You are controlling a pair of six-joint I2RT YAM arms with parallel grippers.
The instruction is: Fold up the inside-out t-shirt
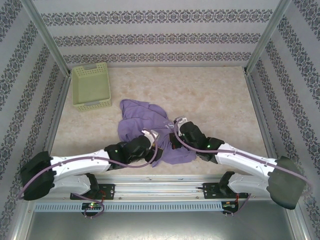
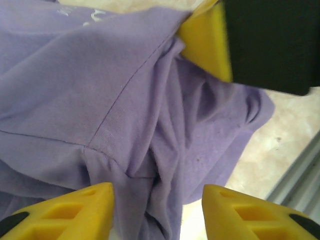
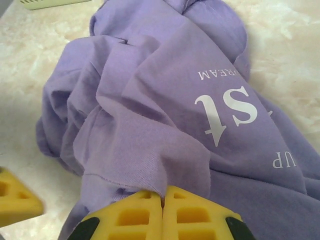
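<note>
Right gripper (image 3: 162, 201) sits pinched shut on a hem of the inside-out t-shirt (image 3: 150, 115). The left gripper (image 2: 157, 200) is spread apart over the cloth. The shirt lies crumpled mid-table (image 1: 215, 95), so folding looks barely begun to me.

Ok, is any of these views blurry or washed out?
Top external: sharp, evenly lit, soft shadows. Left wrist: shirt crisp, yellow finger at top right blurred. Right wrist: lettering sharp, yellow finger at bottom left blurred.
</note>
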